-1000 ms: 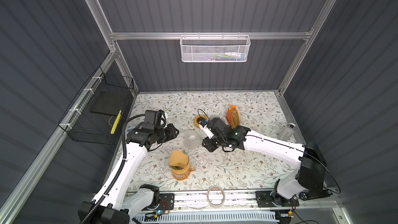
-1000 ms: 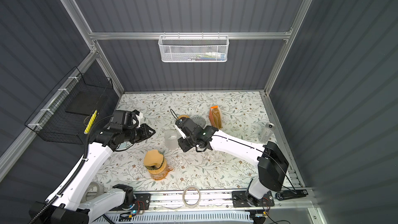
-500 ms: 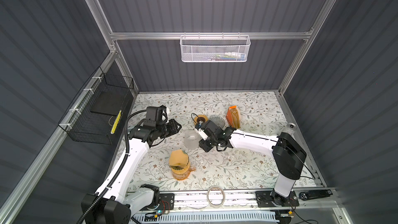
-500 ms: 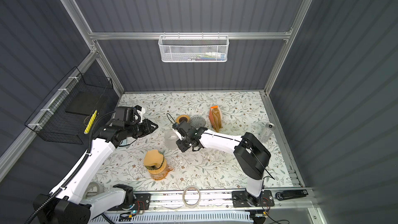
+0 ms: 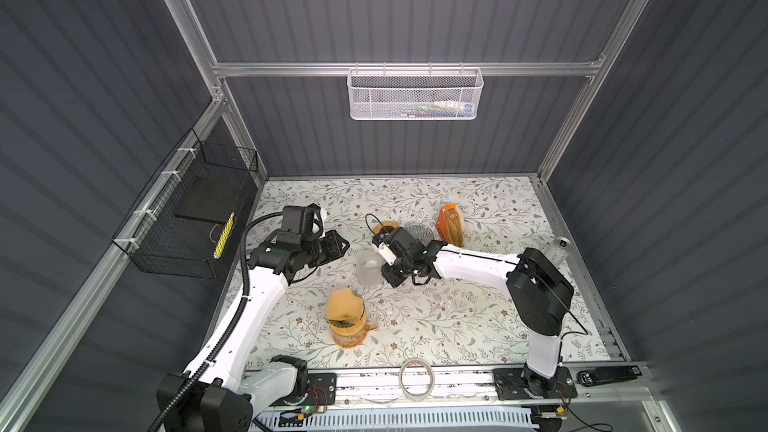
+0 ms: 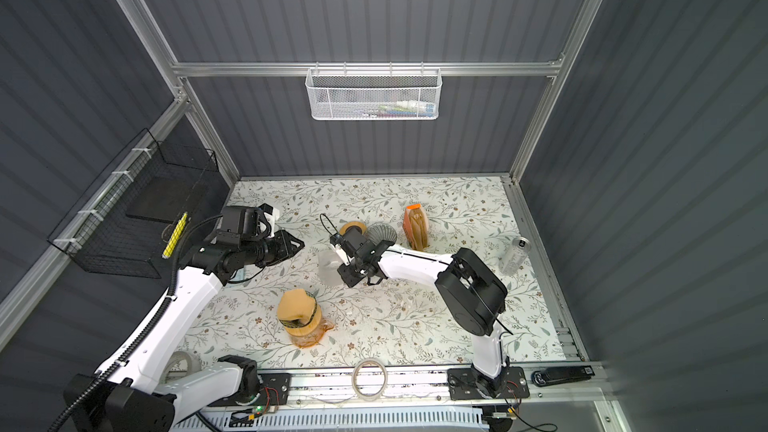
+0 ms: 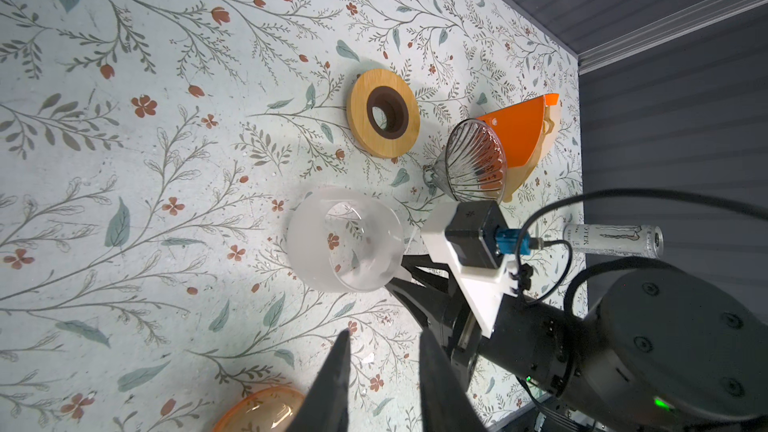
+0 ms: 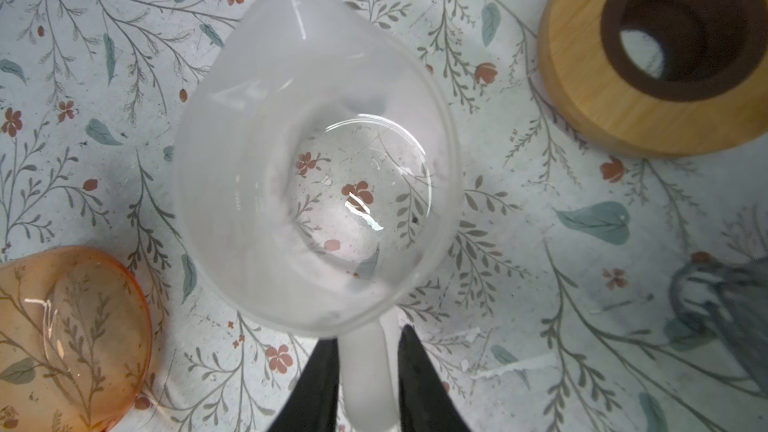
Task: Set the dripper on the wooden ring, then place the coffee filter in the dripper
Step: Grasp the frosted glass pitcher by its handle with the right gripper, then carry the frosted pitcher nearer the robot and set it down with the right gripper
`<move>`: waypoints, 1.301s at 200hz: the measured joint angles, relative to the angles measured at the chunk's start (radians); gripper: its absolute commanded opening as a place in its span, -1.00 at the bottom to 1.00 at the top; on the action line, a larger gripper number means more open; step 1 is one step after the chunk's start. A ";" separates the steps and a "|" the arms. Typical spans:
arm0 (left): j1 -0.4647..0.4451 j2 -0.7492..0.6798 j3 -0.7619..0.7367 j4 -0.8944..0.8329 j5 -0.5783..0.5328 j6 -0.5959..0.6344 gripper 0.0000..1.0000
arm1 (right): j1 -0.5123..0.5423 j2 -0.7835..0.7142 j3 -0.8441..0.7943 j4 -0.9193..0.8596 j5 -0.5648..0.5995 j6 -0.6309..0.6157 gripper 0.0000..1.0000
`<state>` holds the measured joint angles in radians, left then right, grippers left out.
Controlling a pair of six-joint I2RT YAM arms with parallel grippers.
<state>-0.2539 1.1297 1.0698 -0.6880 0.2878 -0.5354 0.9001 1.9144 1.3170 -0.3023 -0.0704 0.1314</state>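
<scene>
The dripper (image 5: 417, 232) (image 6: 382, 232) (image 7: 473, 160) is a clear ribbed glass cone lying on its side mid-table. To the right of it stands an orange holder with brown coffee filters (image 5: 451, 224) (image 6: 417, 224) (image 7: 519, 135). My right gripper (image 8: 368, 338) (image 5: 384, 270) (image 6: 345, 272) is shut on the handle of a frosted glass jug (image 8: 316, 168) (image 5: 368, 270) (image 7: 345, 238), just in front of the dripper. My left gripper (image 7: 384, 336) (image 5: 338, 247) (image 6: 293, 245) hovers left of the jug, open and holding nothing.
A wooden ring (image 5: 388, 227) (image 7: 382, 118) (image 8: 652, 51) lies beside the dripper. An orange glass jug (image 5: 345, 317) (image 8: 62, 334) topped by a tan piece stands nearer the front. A white can (image 5: 561, 245) stands at the right edge. A tape roll (image 5: 417, 378) lies on the front rail.
My right gripper has come down to the frosted jug and its jaws have closed on the handle, with the elbow swinging inward. The left arm has barely moved.
</scene>
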 measured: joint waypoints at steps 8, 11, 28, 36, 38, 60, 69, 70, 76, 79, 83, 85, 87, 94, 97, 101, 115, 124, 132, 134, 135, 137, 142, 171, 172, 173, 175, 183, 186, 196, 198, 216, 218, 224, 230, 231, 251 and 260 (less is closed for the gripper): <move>0.000 0.000 0.000 0.000 0.000 0.000 -0.41 | 0.000 0.002 0.003 -0.001 -0.001 -0.004 -0.58; 0.000 0.000 0.000 0.000 0.000 0.000 -0.41 | 0.000 0.004 0.004 0.000 -0.002 -0.003 -0.59; 0.001 0.000 0.000 -0.001 0.000 0.000 -0.41 | 0.000 0.006 0.009 0.000 -0.001 -0.010 -0.72; 0.002 0.000 0.000 -0.003 0.000 0.000 -0.41 | 0.000 0.006 0.009 -0.001 -0.002 -0.009 -0.77; 0.002 0.000 0.000 -0.003 0.000 0.000 -0.41 | 0.000 0.006 0.010 -0.001 -0.001 -0.010 -0.79; 0.002 0.000 0.000 -0.005 0.000 0.000 -0.41 | 0.000 0.006 0.009 -0.002 -0.001 -0.010 -0.93; 0.002 0.000 0.000 -0.005 0.000 0.000 -0.41 | 0.000 0.006 0.010 -0.003 -0.001 -0.010 -0.98; 0.002 0.000 0.000 -0.005 0.000 0.000 -0.41 | 0.000 0.006 0.009 -0.003 -0.001 -0.010 -0.98; 0.002 0.000 0.000 -0.006 0.000 0.000 -0.41 | 0.000 0.006 0.009 -0.003 -0.001 -0.010 -1.00; 0.002 0.000 0.000 -0.006 0.000 0.000 -0.41 | 0.000 0.006 0.010 -0.003 -0.001 -0.010 -1.00; 0.002 0.000 0.000 -0.006 0.000 0.000 -0.41 | 0.000 0.005 0.009 -0.004 -0.002 -0.010 -1.00; 0.002 0.000 0.000 -0.006 0.000 0.000 -0.41 | 0.000 0.005 0.009 -0.005 -0.002 -0.010 -1.00; 0.002 0.000 0.000 -0.006 0.000 0.000 -0.41 | 0.000 0.005 0.009 -0.006 -0.002 -0.010 -1.00; 0.002 0.000 0.000 -0.006 0.000 0.000 -0.41 | 0.000 0.003 0.009 -0.009 -0.002 -0.010 -1.00; 0.002 0.000 0.000 -0.006 0.000 0.000 -0.41 | 0.001 0.001 0.009 -0.011 -0.002 -0.010 -1.00; 0.002 0.000 0.000 -0.006 0.000 0.000 -0.41 | 0.002 -0.001 0.008 -0.014 -0.001 -0.009 -1.00; 0.002 -0.002 0.000 -0.006 -0.001 0.000 -0.41 | 0.005 -0.019 -0.005 -0.022 -0.001 -0.008 -1.00; 0.002 -0.004 0.000 -0.006 -0.002 0.000 -0.41 | 0.009 -0.037 -0.018 -0.032 -0.002 -0.006 -1.00; 0.002 -0.008 0.000 -0.007 -0.004 0.000 -0.41 | 0.013 -0.059 -0.032 -0.045 -0.001 -0.004 -1.00; 0.002 -0.009 0.000 -0.006 -0.004 0.000 -0.41 | 0.014 -0.066 -0.035 -0.049 0.000 -0.003 -1.00; 0.002 -0.010 0.000 -0.006 -0.004 0.000 -0.41 | 0.015 -0.068 -0.036 -0.050 0.000 -0.002 -1.00; 0.002 -0.010 0.000 -0.007 -0.004 0.000 -0.41 | 0.017 -0.075 -0.040 -0.054 0.000 -0.002 -1.00; 0.002 -0.013 -0.001 -0.006 -0.004 0.000 -0.41 | 0.021 -0.093 -0.048 -0.062 0.003 0.000 -1.00; 0.002 -0.032 -0.002 -0.006 -0.004 0.000 -0.41 | 0.058 -0.201 -0.107 -0.082 0.026 0.016 -1.00; 0.002 -0.033 -0.002 -0.006 -0.004 0.000 -0.41 | 0.059 -0.204 -0.108 -0.083 0.026 0.018 -1.00; 0.002 -0.033 -0.002 -0.006 -0.004 0.000 -0.41 | 0.061 -0.210 -0.112 -0.085 0.027 0.018 -1.00; 0.002 -0.034 -0.002 -0.006 -0.004 0.000 -0.41 | 0.066 -0.219 -0.116 -0.087 0.031 0.019 -1.00; 0.002 -0.038 -0.002 -0.006 -0.005 0.000 -0.42 | 0.081 -0.249 -0.135 -0.093 0.040 0.026 -1.00; 0.002 -0.039 -0.002 -0.006 -0.005 0.000 -0.42 | 0.087 -0.260 -0.141 -0.097 0.041 0.028 -1.00; 0.002 -0.042 -0.003 -0.006 -0.005 0.000 -0.42 | 0.108 -0.294 -0.165 -0.107 0.053 0.041 -1.00; 0.002 -0.042 -0.004 -0.006 -0.005 0.000 -0.42 | 0.111 -0.298 -0.168 -0.109 0.053 0.043 -1.00; 0.002 -0.048 -0.015 -0.006 -0.005 0.000 -0.42 | 0.148 -0.353 -0.215 -0.132 0.076 0.067 -1.00; 0.002 -0.050 -0.017 -0.006 -0.005 0.000 -0.42 | 0.153 -0.359 -0.221 -0.135 0.078 0.071 -1.00; 0.002 -0.053 -0.020 -0.007 -0.005 0.000 -0.42 | 0.165 -0.375 -0.237 -0.143 0.085 0.078 -1.00; 0.002 -0.056 -0.023 -0.007 -0.005 0.000 -0.42 | 0.177 -0.392 -0.253 -0.153 0.092 0.089 -1.00; 0.002 -0.056 -0.024 -0.007 -0.005 0.000 -0.42 | 0.180 -0.396 -0.257 -0.156 0.095 0.092 -1.00; 0.002 -0.066 -0.027 -0.008 -0.005 0.000 -0.42 | 0.219 -0.457 -0.312 -0.183 0.115 0.132 -1.00; 0.002 -0.071 -0.027 -0.009 -0.005 0.000 -0.42 | 0.235 -0.489 -0.336 -0.195 0.120 0.152 -1.00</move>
<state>-0.2520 1.0584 1.0428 -0.6971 0.2829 -0.5354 1.1347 1.4258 0.9806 -0.4969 0.0498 0.2832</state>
